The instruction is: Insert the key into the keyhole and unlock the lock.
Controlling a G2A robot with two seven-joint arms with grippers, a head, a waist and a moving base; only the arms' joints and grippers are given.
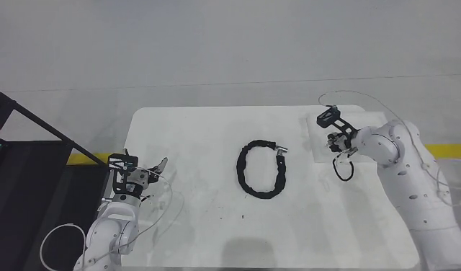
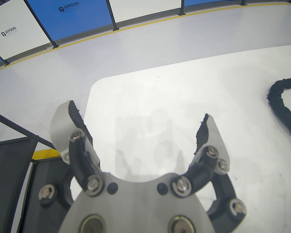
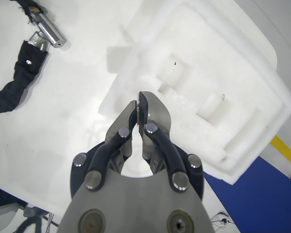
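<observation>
Chain lock [image 1: 259, 169], sleeved in black cloth, lying as a closed loop near the middle of the white worktop [image 1: 202, 220]. Its bright metal lock cylinder [image 3: 49, 31] bridges the two chain ends, and the keyhole [image 3: 60, 44] shows in the cylinder's free end face with nothing inserted.

Beside the loop, toward the robot's right, a white foam tray [image 3: 208, 73] with cut recesses rests at the worktop's edge. The right gripper [image 3: 138, 105] hangs over the tray's near border, well apart from the cylinder, with its fingers pressed together. The key is pinched between them.

The left gripper [image 2: 139, 112] sits over the opposite side of the worktop, near its edge, with fingers spread wide and holding nothing, well apart from the chain.

Judged progress is early. The lock appears fastened and untouched. Carrying the key to the cylinder, lining it up with the keyhole, inserting and turning all remain, probably with the left gripper steadying the cylinder.
</observation>
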